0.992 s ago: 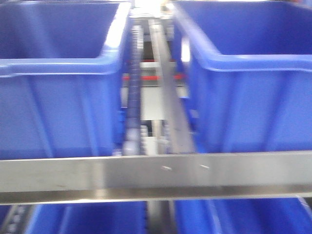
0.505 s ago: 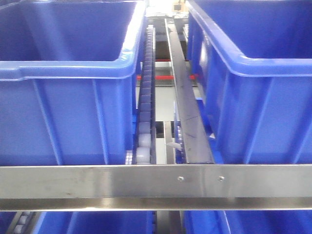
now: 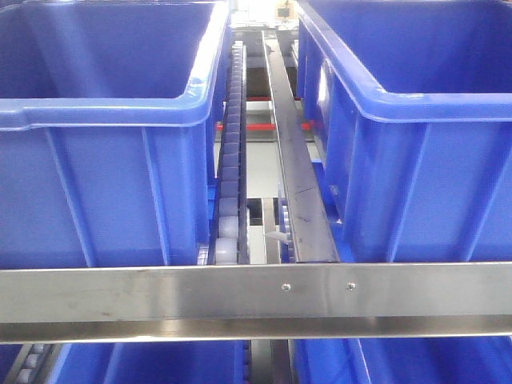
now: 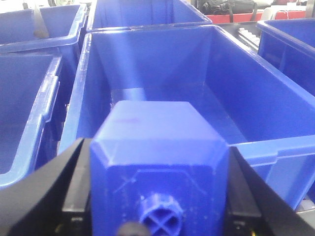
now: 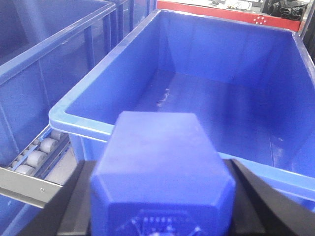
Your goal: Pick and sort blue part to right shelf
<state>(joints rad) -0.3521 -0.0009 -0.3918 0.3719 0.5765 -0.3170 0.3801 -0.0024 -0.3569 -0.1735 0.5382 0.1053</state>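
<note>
My left gripper (image 4: pixel 157 191) is shut on a blue part (image 4: pixel 157 162), a blocky blue plastic piece with a cross-shaped stud, held before the near rim of a large blue bin (image 4: pixel 147 73). My right gripper (image 5: pixel 160 196) is shut on a second blue part (image 5: pixel 160 167), held just before the near rim of another blue bin (image 5: pixel 206 88). The right shelf shows in the front view: a flat steel front rail (image 3: pixel 256 300), a grey roller track (image 3: pixel 230 168) and two blue bins (image 3: pixel 96 144) (image 3: pixel 432 136). No gripper shows in the front view.
More blue bins stand at left (image 4: pixel 29 98) and right (image 4: pixel 290 44) of the left wrist view. Grey rollers (image 5: pixel 37 152) and a steel rail corner lie left of the right bin. A steel divider strip (image 3: pixel 292 160) runs between the tracks. Lower bins (image 3: pixel 160 364) sit under the rail.
The front view has sharpened from blur and the shelf has shifted slightly left and up in the frame between half a second ago and now. The bins keep their places on the rack.
</note>
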